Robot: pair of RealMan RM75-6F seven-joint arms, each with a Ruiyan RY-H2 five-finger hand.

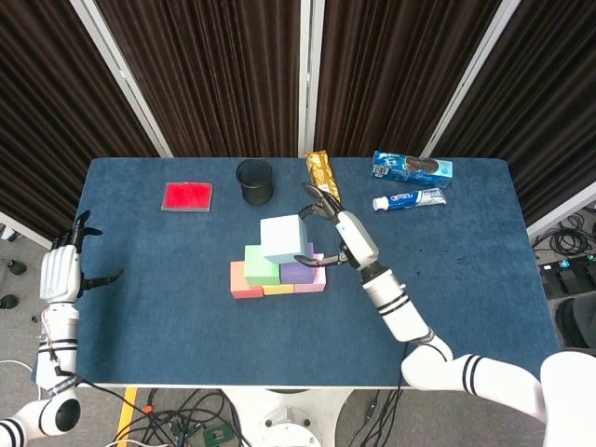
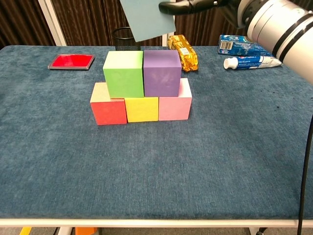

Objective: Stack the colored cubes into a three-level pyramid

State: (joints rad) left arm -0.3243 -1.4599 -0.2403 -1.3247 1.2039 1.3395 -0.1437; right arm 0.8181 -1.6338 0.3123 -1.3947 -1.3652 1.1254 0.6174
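Red (image 2: 108, 108), yellow (image 2: 142, 108) and pink (image 2: 174, 104) cubes form a bottom row mid-table. A green cube (image 2: 123, 73) and a purple cube (image 2: 161, 72) sit on them. My right hand (image 1: 337, 235) holds a light blue cube (image 1: 284, 238) in the air above the green and purple cubes; in the chest view the light blue cube (image 2: 146, 18) hangs clear over the stack, tilted. My left hand (image 1: 61, 272) hovers off the table's left edge, fingers apart, holding nothing.
A red flat box (image 1: 187, 196), a black cup (image 1: 253, 181) and a gold snack pack (image 1: 322, 181) lie along the back of the blue table (image 1: 168, 326). A blue biscuit pack (image 1: 411, 166) and a toothpaste tube (image 1: 410, 198) lie at the back right.
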